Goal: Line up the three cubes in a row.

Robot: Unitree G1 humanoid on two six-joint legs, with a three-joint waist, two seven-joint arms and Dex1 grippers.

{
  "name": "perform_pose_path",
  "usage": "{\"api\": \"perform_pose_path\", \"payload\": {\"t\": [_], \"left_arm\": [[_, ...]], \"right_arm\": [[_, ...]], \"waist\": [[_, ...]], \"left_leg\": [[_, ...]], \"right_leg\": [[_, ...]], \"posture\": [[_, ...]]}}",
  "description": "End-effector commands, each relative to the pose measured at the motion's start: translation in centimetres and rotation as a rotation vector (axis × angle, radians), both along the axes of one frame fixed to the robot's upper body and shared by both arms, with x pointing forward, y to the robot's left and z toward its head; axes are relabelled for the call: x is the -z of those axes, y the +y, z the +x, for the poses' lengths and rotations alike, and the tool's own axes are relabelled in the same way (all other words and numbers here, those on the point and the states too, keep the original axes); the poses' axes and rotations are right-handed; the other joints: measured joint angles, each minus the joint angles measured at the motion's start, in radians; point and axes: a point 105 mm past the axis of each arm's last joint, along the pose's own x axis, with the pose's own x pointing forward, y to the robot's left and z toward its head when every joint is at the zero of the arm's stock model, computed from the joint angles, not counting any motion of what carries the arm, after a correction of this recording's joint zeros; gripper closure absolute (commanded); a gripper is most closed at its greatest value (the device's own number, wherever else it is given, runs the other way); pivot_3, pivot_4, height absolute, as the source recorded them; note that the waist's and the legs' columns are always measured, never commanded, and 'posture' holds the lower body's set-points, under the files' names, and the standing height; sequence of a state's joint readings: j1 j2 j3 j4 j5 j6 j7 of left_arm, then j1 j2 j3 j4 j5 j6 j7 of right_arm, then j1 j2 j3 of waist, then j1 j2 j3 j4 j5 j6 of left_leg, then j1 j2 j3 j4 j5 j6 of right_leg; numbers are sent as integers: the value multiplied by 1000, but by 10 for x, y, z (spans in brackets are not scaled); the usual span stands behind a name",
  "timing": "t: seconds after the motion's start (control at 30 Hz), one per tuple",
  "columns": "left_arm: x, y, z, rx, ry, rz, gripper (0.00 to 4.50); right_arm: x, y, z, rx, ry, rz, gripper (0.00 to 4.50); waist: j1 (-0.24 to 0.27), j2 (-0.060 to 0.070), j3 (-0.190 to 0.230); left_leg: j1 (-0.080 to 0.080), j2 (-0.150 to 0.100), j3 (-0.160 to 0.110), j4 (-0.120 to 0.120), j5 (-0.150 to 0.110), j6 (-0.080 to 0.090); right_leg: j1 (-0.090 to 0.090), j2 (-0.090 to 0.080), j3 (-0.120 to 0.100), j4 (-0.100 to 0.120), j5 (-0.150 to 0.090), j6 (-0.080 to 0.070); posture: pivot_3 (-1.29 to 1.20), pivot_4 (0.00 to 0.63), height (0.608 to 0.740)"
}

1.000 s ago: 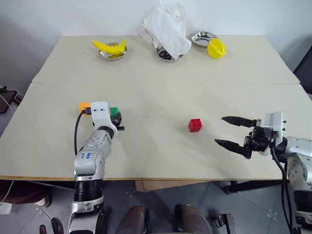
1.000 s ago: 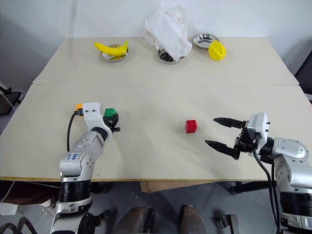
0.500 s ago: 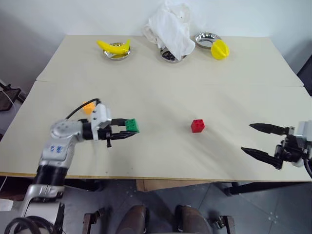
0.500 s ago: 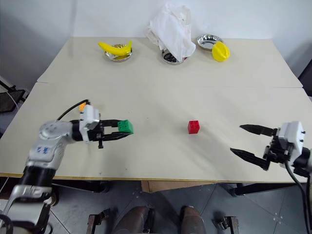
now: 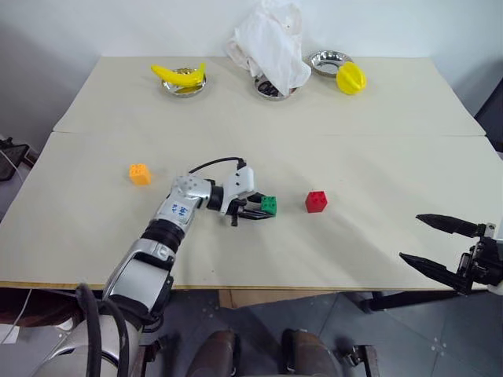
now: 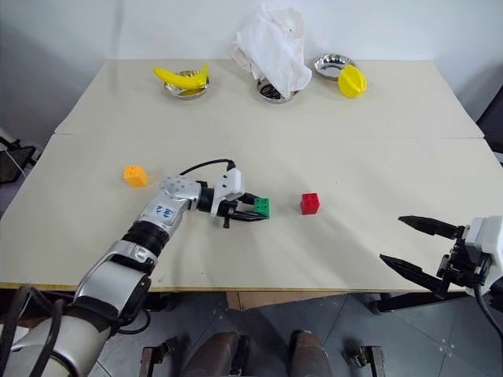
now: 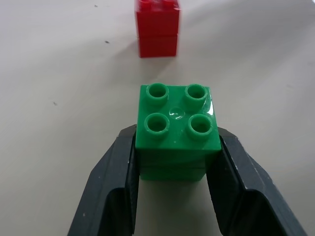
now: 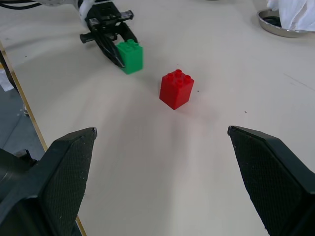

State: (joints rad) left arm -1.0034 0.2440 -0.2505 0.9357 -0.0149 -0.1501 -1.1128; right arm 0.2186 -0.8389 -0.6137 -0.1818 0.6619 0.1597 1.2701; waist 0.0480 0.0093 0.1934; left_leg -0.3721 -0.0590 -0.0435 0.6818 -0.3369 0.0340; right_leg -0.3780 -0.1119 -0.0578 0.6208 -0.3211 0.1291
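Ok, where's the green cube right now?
The green cube is clamped in the left gripper near the table's middle, just left of the red cube with a gap between; the orange cube sits farther left.

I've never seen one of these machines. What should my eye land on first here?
First the left claw, shut on a green cube near the middle of the table, just beside a red cube. An orange cube sits apart toward the robot's left, and the right claw hangs open over the table's near right part.

No readable text (arm sticker illegible)
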Motion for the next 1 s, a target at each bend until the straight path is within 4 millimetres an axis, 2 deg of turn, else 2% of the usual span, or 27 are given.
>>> {"api": "perform_pose_path", "payload": {"t": [0.03, 0.2, 0.33, 0.4, 0.47, 0.63, 0.67, 0.8, 1.0], "left_arm": [[-3, -7, 2, 8, -19, 4, 2995], [4, -8, 4, 3, -8, 46, 2995], [1, -8, 4, 7, 7, 20, 2995], [-1, -9, 2, 21, 5, 7, 2276], [-3, -8, 3, 22, -7, -1, 1799], [-9, 0, 10, -31, -48, -40, 231], [-13, 5, 12, -46, -59, -70, 14], [-21, 28, 6, -35, -57, -163, 14], [-23, 91, -24, -80, -82, -310, 14]], "right_arm": [[-10, 1, -5, 1, -40, 11, 0], [-9, 6, -6, -14, -36, 10, 0], [-6, 9, -4, -27, -32, 15, 0], [-5, 11, -4, -33, -29, 18, 0], [-4, 12, -3, -37, -28, 20, 0], [-3, 16, 1, -52, -28, 29, 0], [-2, 18, 1, -61, -27, 33, 0], [0, 26, 6, -100, -25, 49, 0], [-1, 40, 22, -174, -38, 73, 0]], "waist": [[1, 0, 0], [7, 0, 0], [6, 0, 0], [5, 0, 0], [4, 0, 0], [4, 0, 0], [3, -1, 0], [-2, 0, 0], [-28, 0, 0]], "left_leg": [[0, 0, 0, 0, 0, 0], [0, -1, -1, 0, 0, 0], [0, -1, -1, 1, 0, 0], [0, -1, -1, 1, 0, 0], [0, -1, -1, 1, 0, 0], [0, -1, -1, 1, 0, 0], [0, -1, -1, 1, 0, 0], [0, 0, -1, 1, 0, 0], [0, 1, -2, 1, 0, 0]], "right_leg": [[0, 0, 0, 0, 0, 0], [0, -1, -1, 0, 0, 0], [1, -1, 0, 0, 0, 1], [1, -1, 0, 0, 0, 1], [1, -1, 0, 0, 0, 1], [0, -1, -1, 0, 0, 1], [0, -1, -1, 0, 0, 1], [0, -1, -1, 1, 0, 1], [-1, -2, 1, 1, 0, 0]], "posture": [[0, 150, 740], [0, 150, 740], [0, 150, 740], [0, 150, 740], [0, 150, 740], [0, 150, 740], [0, 150, 740], [0, 150, 740], [0, 150, 740]]}}
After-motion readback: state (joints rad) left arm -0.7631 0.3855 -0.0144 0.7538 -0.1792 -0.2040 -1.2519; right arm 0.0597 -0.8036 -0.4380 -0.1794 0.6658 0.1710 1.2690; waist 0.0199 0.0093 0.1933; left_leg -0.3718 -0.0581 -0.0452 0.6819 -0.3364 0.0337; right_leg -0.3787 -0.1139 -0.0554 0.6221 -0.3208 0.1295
